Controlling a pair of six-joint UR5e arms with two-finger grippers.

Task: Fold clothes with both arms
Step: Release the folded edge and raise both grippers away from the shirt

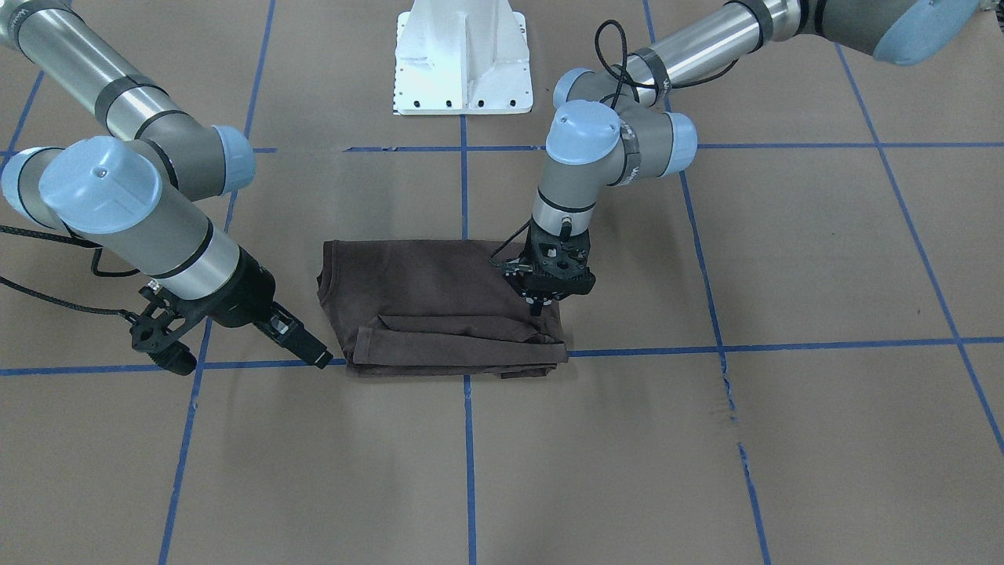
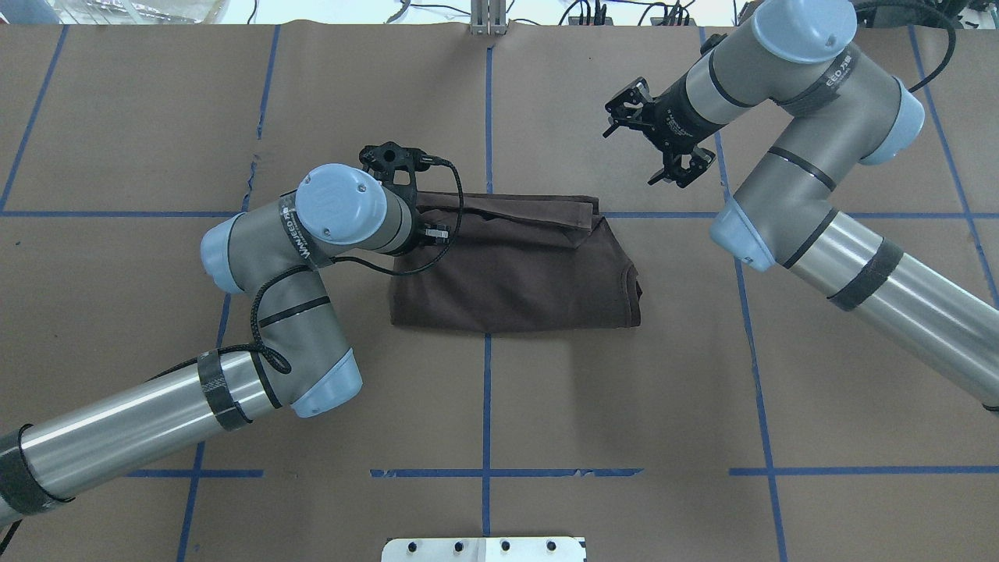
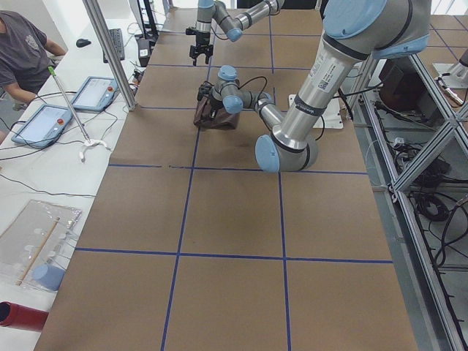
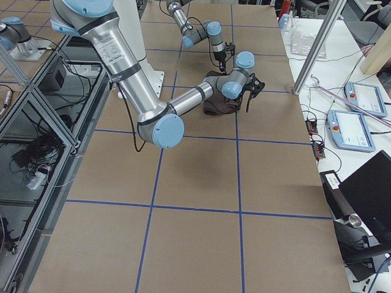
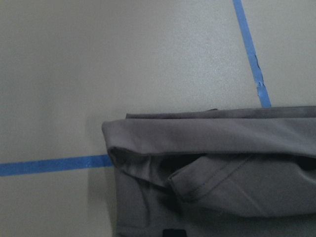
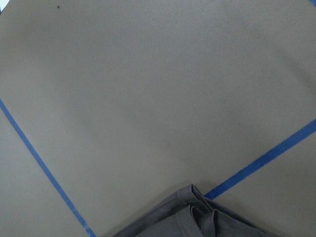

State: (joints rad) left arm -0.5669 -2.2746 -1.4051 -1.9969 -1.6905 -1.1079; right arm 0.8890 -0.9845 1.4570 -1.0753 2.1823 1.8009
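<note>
The dark brown T-shirt (image 1: 423, 290) lies folded into a rectangle on the table's middle, also in the overhead view (image 2: 515, 273). A narrow flap lies along its operator-side edge. My left gripper (image 1: 536, 306) points down at a tilt at the shirt's corner on my left, fingers together at the fabric. The left wrist view shows that corner (image 5: 222, 168) with a dark fingertip at its bottom edge. My right gripper (image 1: 314, 355) hangs tilted just off the shirt's opposite corner, open and empty, also visible from overhead (image 2: 624, 109). The right wrist view shows only that corner's tip (image 6: 197, 222).
The white bolted pedestal (image 1: 463, 63) stands on the robot's side of the brown, blue-taped table. Operators' tablets (image 3: 44, 121) and loose items lie on a side bench beyond the far edge.
</note>
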